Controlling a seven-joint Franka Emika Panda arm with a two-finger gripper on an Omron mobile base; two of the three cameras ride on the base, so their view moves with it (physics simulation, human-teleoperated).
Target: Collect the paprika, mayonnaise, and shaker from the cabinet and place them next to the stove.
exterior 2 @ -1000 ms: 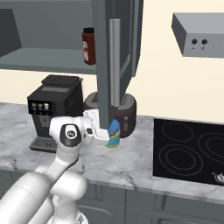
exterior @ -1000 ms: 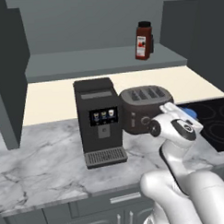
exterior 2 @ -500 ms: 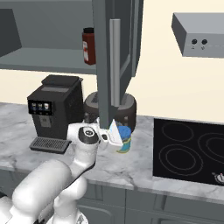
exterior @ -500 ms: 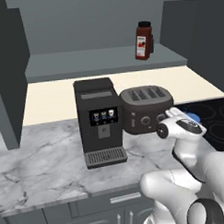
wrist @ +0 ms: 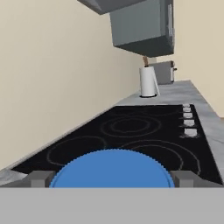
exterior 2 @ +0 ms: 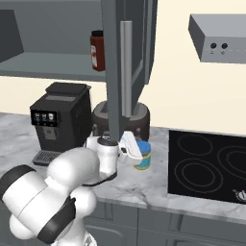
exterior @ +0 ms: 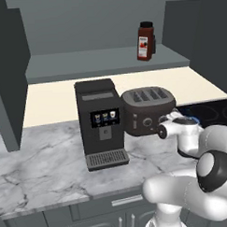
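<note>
Since a second ago the arm has swung right and lower; the jar went with it, from in front of the toaster (exterior 2: 139, 117) toward the stove (exterior 2: 206, 166).

Mayonnaise (exterior 2: 142, 154) is now held just above the counter (exterior 2: 158, 185), just left of the stove's edge. Gripper (exterior 2: 137, 153) straddles it, jaws spread wide; the fingers (wrist: 40, 178) hold it.

Paprika (exterior: 145, 41) upright on the cabinet (exterior: 104, 62) shelf, near its right end, well apart. Open door (exterior 2: 126, 67) hangs right above the hand. Bare counter in front of the jar.
</note>
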